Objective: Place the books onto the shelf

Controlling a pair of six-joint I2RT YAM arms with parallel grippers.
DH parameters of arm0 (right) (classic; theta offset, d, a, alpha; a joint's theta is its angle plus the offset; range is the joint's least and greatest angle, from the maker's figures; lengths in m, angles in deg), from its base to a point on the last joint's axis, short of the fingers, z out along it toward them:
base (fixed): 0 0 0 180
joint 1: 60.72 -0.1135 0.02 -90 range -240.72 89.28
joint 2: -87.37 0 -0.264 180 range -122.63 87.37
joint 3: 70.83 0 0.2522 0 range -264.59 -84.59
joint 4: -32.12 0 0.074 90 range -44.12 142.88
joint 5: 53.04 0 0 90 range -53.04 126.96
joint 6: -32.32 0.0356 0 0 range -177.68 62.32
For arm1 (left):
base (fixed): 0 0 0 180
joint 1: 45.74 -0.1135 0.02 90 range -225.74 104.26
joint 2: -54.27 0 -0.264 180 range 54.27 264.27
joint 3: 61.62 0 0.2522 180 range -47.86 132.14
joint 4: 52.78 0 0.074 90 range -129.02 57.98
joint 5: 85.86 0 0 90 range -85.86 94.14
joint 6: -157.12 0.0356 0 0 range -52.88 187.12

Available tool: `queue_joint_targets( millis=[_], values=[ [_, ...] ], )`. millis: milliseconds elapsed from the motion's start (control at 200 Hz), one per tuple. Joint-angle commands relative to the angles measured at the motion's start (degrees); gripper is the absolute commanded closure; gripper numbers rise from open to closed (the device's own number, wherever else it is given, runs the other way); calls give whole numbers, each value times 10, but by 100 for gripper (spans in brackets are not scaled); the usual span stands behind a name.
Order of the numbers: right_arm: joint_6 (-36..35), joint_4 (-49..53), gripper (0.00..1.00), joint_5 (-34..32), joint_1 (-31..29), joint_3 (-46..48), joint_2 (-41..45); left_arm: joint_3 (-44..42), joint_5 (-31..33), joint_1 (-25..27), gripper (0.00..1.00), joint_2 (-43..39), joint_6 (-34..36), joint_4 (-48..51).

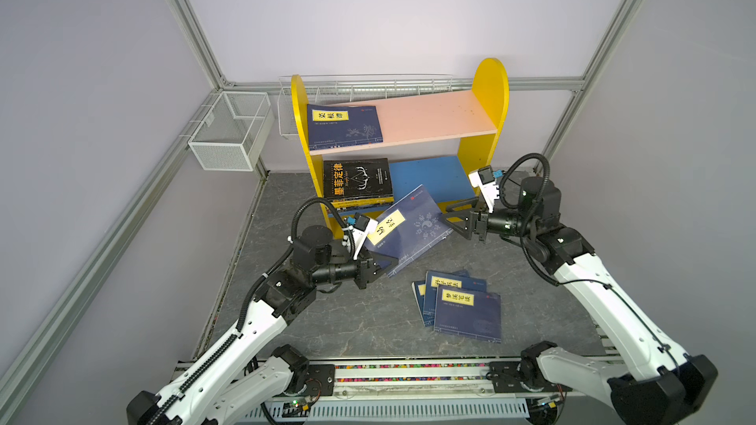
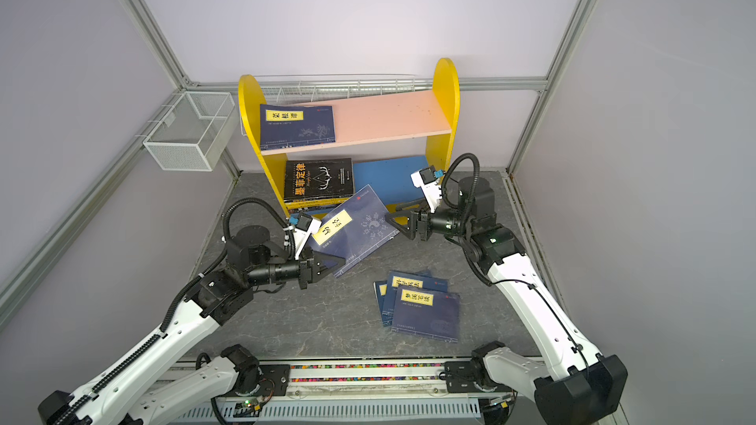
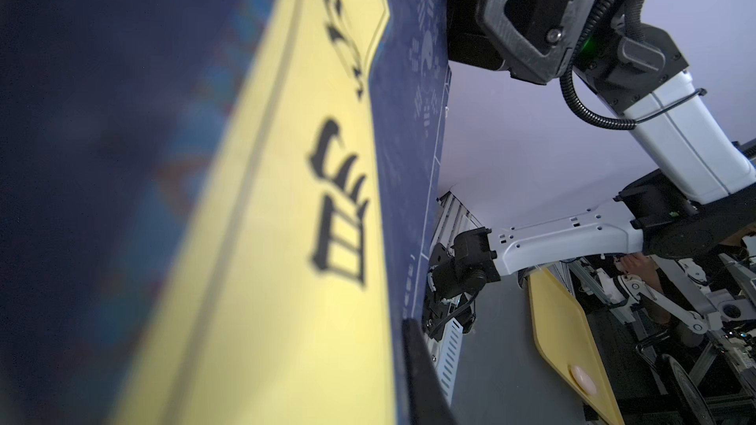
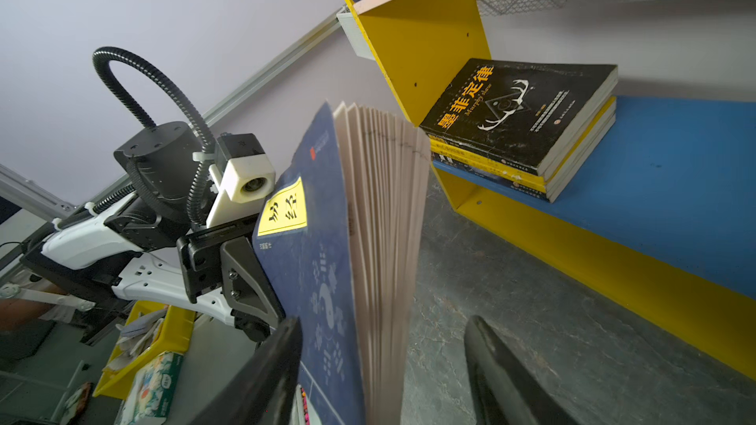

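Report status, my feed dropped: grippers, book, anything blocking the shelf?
Left gripper shut on navy book. Right gripper open astride its fanned pages. Book tilted before shelf. Black-topped stack fills lower board's left end.

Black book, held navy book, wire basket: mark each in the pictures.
Black book (image 1: 358, 179): in a top view, middle of its cover.
Held navy book (image 1: 413, 231): in a top view, middle of its cover.
Wire basket (image 1: 221, 156): in a top view, front mesh wall.

Robot lab cell: aluminium framing (image 1: 192, 34), plain walls (image 1: 388, 14), bench-mounted arms (image 1: 245, 333).
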Motion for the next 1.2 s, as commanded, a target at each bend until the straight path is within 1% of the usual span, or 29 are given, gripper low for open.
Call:
queue_joint_targets(
  millis=[0,45,235,405,505,730,800,840,875,930,935,940,955,965,1000,1025,1060,1125,1195],
  values=[
    [-17,9,36,48,1,-6,2,21,-6,-4,100,-20,35,-1],
    [-13,9,37,58,1,-6,-2,20,-2,-4,100,-23,38,0],
    [2,-10,51,104,-1,-5,-12,20,3,-5,100,-27,38,-9],
    [4,-15,60,122,-5,-2,-13,19,0,-5,100,-19,35,-20],
    [0,-13,66,126,-9,-2,-13,16,-1,-5,100,-17,31,-29],
    [-3,-13,89,144,-21,-8,-19,12,6,-5,100,-15,27,-39],
    [-2,-15,93,137,-23,-10,-19,8,15,-6,100,-16,17,-49],
    [-1,-15,94,129,-24,-11,-18,7,33,-8,100,-16,8,-47],
    [1,-18,94,121,-23,-13,-17,7,53,-10,95,-18,-1,-43],
    [4,-19,94,104,-23,-21,-15,3,81,-14,85,-23,-14,-42],
    [5,-20,94,103,-24,-22,-15,3,83,-15,84,-23,-15,-42],
    [5,-21,94,101,-24,-23,-14,2,84,-16,78,-25,-17,-43],
    [8,-23,94,97,-24,-25,-14,-1,86,-20,69,-27,-21,-47],
    [10,-25,94,93,-24,-27,-14,-3,85,-23,61,-27,-25,-50],
    [17,-32,94,78,-23,-34,-13,-10,80,-35,42,-30,-42,-64],
    [22,-37,94,62,-22,-40,-12,-16,73,-46,32,-32,-55,-76],
    [33,-51,94,45,-21,-47,-9,-25,65,-59,22,-35,-71,-92],
    [62,-88,94,21,-17,-59,-6,-46,69,-77,16,-44,-95,-115],
    [100,-134,94,-7,-13,-78,-6,-71,90,-89,15,-59,-117,-137]
  ],
)
